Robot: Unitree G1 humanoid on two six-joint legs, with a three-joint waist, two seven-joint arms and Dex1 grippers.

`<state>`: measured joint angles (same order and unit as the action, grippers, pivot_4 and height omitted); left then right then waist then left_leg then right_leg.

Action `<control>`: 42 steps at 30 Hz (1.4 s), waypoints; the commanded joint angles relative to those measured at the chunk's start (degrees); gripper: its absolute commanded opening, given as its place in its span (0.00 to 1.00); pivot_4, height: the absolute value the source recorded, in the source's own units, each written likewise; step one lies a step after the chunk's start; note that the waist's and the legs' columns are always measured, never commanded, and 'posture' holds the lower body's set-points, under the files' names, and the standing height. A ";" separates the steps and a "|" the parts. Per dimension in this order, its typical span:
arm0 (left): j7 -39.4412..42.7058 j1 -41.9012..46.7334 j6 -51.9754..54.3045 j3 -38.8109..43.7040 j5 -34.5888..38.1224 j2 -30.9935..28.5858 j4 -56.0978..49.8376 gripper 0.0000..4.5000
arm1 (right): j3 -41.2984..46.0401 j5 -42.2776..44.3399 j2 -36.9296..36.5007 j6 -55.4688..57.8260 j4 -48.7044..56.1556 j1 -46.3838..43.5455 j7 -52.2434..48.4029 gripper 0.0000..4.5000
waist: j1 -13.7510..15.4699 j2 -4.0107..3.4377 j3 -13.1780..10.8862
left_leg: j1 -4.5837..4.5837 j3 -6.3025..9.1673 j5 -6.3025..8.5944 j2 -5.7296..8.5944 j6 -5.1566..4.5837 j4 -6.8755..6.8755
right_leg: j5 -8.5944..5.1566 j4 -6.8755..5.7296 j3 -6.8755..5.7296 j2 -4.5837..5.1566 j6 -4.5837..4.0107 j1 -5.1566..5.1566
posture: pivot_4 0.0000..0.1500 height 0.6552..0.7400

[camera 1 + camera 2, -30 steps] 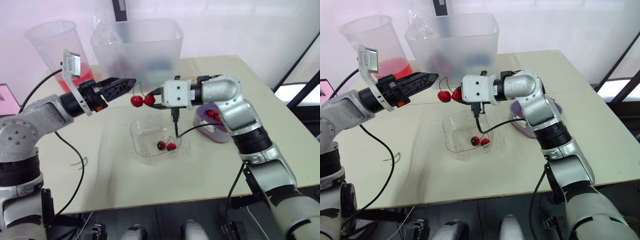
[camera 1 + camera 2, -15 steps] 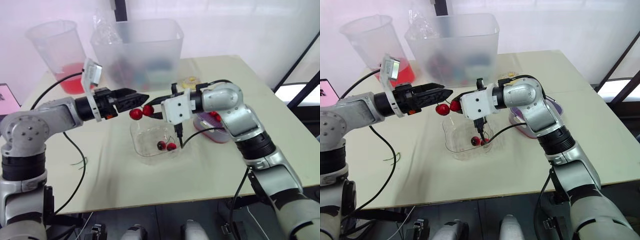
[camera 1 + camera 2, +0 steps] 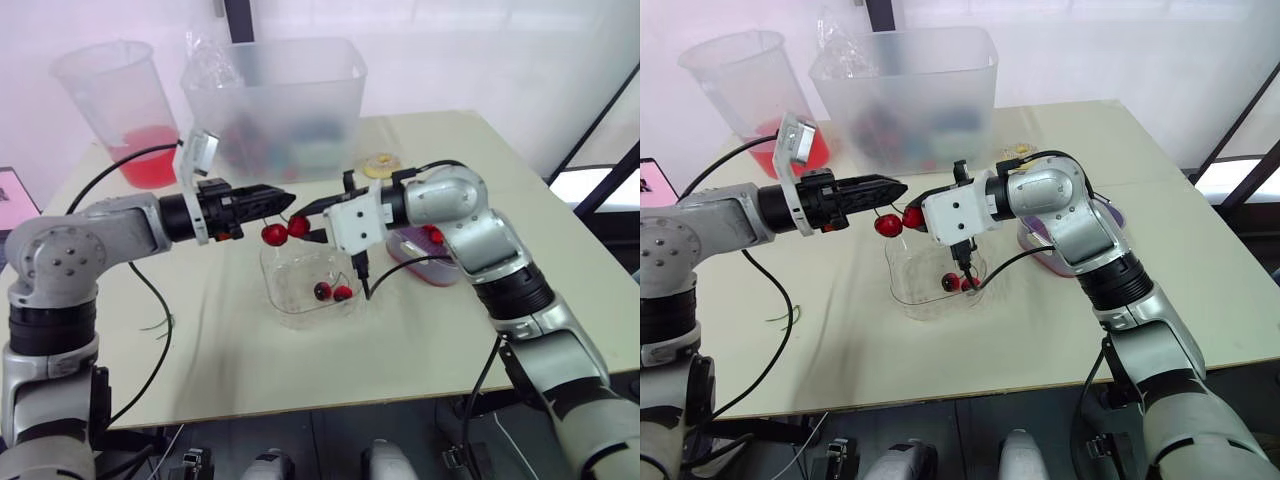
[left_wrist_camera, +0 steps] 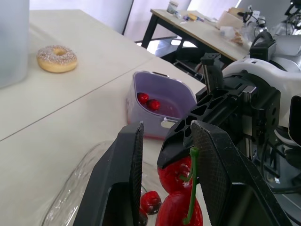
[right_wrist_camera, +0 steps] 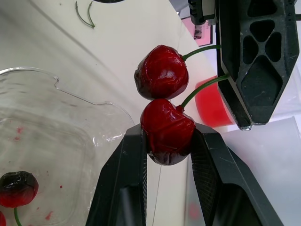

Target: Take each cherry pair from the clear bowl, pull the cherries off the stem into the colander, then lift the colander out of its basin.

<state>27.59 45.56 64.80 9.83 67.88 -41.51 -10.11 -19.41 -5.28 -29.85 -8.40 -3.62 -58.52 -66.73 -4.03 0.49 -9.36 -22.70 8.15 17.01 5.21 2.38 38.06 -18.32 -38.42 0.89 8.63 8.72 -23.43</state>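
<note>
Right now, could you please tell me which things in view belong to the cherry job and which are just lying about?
Part of the job: cherry pair, one cherry gripped by the right gripper; left gripper, open beside the stem; clear bowl; remaining cherries in it; purple colander.

Lying about: doughnut; frosted tub; jug; loose stems.

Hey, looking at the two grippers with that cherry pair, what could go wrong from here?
1. The pair hangs over the bowl, not the colander; anything pulled free here would likely miss it.
2. The left gripper has its fingers apart around the stems, so pulling now may separate nothing.
3. The right gripper clamps one cherry directly and could bruise it.
</note>
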 commanded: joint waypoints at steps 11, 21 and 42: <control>1.72 0.40 1.01 1.15 -2.35 -0.97 -1.23 0.01 | 0.79 1.60 -0.18 1.64 2.52 0.30 -0.83 0.26 | 0.00 0.00 0.00 | 0.00 0.00 0.00 0.00 0.00 0.00 | 0.00 0.00 0.00 0.00 0.00 0.01 | 1.00 1.00; 4.99 2.42 1.01 2.43 -3.34 -1.50 1.98 0.00 | 4.19 6.34 -7.41 9.25 1.71 1.67 -6.16 0.99 | 0.35 0.01 0.00 | -0.01 0.04 0.00 0.04 0.00 0.03 | 0.00 0.01 -0.01 0.02 0.00 0.04 | 1.00 1.00; 19.96 7.48 1.37 0.07 -1.14 -1.06 -0.19 0.00 | 14.96 47.27 -0.63 67.37 3.34 -1.17 -2.93 0.99 | 0.38 0.02 -0.01 | -0.01 0.01 0.00 0.01 -0.01 0.08 | 0.01 0.02 0.03 0.04 0.01 0.08 | 1.00 1.00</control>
<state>47.25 52.06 66.02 9.79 66.24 -42.34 -9.14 -5.32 41.54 -30.70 60.46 -2.37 -58.37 -69.88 -3.64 0.51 -9.37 -22.73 8.16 17.02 5.22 2.37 38.14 -18.31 -38.42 0.92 8.67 8.73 -23.38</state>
